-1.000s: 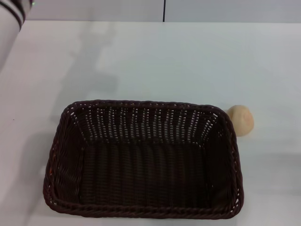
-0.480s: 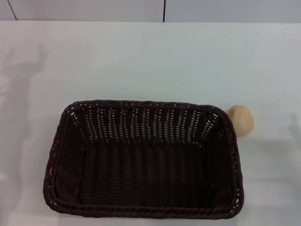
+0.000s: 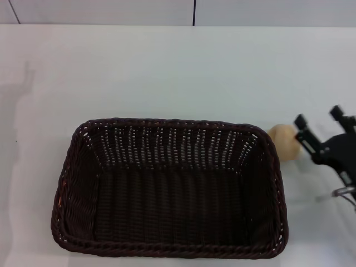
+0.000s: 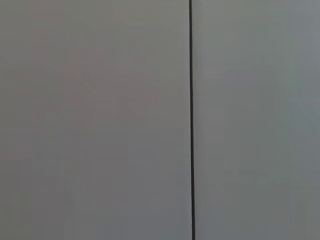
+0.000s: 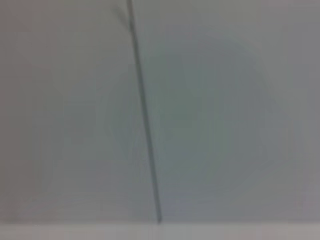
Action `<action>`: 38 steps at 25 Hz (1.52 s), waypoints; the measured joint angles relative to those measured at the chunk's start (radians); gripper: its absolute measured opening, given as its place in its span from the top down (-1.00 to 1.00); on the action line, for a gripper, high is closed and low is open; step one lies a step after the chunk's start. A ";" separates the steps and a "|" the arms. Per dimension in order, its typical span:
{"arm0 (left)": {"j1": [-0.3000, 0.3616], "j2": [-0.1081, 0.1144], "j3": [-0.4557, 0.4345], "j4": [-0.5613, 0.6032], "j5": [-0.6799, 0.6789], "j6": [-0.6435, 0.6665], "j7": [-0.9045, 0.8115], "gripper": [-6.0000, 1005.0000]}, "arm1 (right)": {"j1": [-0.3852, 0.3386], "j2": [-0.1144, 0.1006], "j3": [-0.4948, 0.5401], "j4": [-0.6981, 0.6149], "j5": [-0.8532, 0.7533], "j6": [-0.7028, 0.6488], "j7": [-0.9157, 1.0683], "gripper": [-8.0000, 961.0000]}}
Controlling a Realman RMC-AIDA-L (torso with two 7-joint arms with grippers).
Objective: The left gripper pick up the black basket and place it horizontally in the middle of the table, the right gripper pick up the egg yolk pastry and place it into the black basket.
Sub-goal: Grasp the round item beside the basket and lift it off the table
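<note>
The black basket [image 3: 169,186] lies lengthwise across the white table [image 3: 167,72], near the front, and it is empty. The egg yolk pastry [image 3: 283,141] sits on the table just outside the basket's right far corner. My right gripper [image 3: 320,121] comes in from the right edge, open, its two knobbed fingertips [image 3: 301,120] just right of the pastry and apart from it. My left gripper is out of view. Both wrist views show only a plain grey wall with a dark seam.
The table's far edge meets a grey wall with a dark vertical seam [image 3: 194,12]. Bare tabletop lies behind and to the left of the basket.
My left arm has withdrawn from the top left corner and left the view. My right gripper has entered from the right and reached up beside the pastry. Basket and pastry have not moved.
</note>
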 joint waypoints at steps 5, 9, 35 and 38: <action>-0.012 0.000 0.007 0.005 0.003 -0.015 -0.003 -0.56 | 0.057 0.000 -0.037 0.024 -0.001 0.129 0.000 -0.51; -0.018 0.000 0.006 0.006 0.005 -0.026 -0.004 -0.56 | 0.070 0.002 -0.042 0.030 -0.001 0.160 0.000 -0.48; -0.025 0.001 0.007 0.008 0.007 -0.036 -0.008 -0.56 | 0.054 -0.003 -0.033 0.032 -0.001 0.154 0.003 0.53; -0.025 0.001 0.007 0.008 0.008 -0.036 -0.009 -0.56 | 0.031 -0.003 -0.031 0.030 0.004 0.081 0.003 0.63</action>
